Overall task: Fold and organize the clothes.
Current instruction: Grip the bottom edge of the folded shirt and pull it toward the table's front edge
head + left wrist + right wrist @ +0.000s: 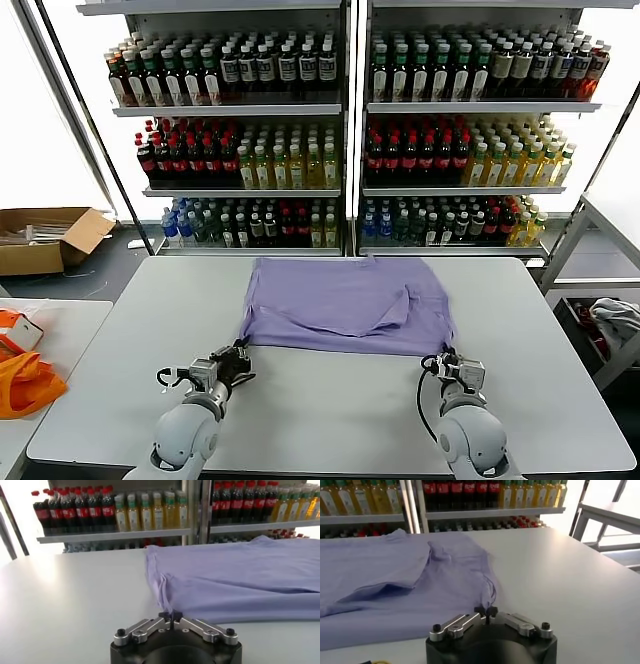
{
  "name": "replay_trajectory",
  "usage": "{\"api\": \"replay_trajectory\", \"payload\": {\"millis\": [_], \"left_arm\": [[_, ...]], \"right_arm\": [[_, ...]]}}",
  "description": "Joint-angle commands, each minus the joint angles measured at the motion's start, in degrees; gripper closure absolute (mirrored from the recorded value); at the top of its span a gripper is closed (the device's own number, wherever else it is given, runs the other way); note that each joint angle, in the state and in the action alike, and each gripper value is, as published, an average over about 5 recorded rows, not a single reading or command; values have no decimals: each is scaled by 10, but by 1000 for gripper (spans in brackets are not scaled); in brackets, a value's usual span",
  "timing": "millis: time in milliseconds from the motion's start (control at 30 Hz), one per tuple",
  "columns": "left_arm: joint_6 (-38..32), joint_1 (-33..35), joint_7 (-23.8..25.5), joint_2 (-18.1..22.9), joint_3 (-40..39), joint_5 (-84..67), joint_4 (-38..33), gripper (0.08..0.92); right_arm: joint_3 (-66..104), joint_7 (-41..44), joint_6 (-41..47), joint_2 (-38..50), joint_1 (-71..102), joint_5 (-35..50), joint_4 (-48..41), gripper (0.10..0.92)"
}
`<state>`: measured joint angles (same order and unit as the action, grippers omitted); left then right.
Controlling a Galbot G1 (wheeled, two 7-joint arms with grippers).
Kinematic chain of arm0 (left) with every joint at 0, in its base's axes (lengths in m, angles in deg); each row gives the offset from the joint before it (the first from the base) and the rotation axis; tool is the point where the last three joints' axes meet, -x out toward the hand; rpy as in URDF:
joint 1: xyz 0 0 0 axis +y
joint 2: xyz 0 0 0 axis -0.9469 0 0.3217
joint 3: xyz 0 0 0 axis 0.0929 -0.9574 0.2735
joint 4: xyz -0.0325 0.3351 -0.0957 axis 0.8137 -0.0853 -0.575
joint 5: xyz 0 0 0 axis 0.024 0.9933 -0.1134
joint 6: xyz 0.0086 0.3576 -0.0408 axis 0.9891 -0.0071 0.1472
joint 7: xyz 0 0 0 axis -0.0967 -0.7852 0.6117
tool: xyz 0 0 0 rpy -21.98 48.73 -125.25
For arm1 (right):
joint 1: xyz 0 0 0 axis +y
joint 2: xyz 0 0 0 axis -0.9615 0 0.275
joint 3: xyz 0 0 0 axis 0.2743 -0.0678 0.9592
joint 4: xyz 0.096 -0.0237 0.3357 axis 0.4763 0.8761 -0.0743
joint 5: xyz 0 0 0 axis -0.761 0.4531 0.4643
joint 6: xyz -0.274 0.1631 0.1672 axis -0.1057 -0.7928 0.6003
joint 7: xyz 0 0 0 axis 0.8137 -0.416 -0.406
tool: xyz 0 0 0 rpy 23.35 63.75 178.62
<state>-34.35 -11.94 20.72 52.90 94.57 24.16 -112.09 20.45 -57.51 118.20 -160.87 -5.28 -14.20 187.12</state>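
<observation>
The lavender T-shirt [345,305] lies on the grey table [320,410], folded over, with no dark print showing. My left gripper [241,350] is shut on the shirt's near left corner; in the left wrist view the fabric [235,580] runs into the closed gripper [170,616]. My right gripper [441,357] is shut on the near right corner; in the right wrist view the cloth [405,580] is pinched in the gripper [486,611]. Both grippers sit low at the table.
Shelves of drink bottles [340,140] stand behind the table. An orange bag [25,380] lies on a side table at the left. A cardboard box [45,238] is on the floor at the left. A metal rack [595,270] with a pale cloth [615,318] stands at the right.
</observation>
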Motion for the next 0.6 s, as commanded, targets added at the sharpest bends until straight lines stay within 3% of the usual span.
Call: {"api": "replay_trajectory", "payload": {"millis": [33, 333, 600], "left_arm": [[0, 49, -7, -10, 3, 4, -90, 914], [-2, 193, -19, -29, 32, 16, -230, 914], [-40, 339, -40, -26, 54, 45, -282, 914]], "right_arm": [[4, -4, -1, 0, 44, -11, 97, 910], [6, -46, 0, -1, 144, -24, 189, 910], [15, -73, -6, 4, 257, -37, 217, 910]]}}
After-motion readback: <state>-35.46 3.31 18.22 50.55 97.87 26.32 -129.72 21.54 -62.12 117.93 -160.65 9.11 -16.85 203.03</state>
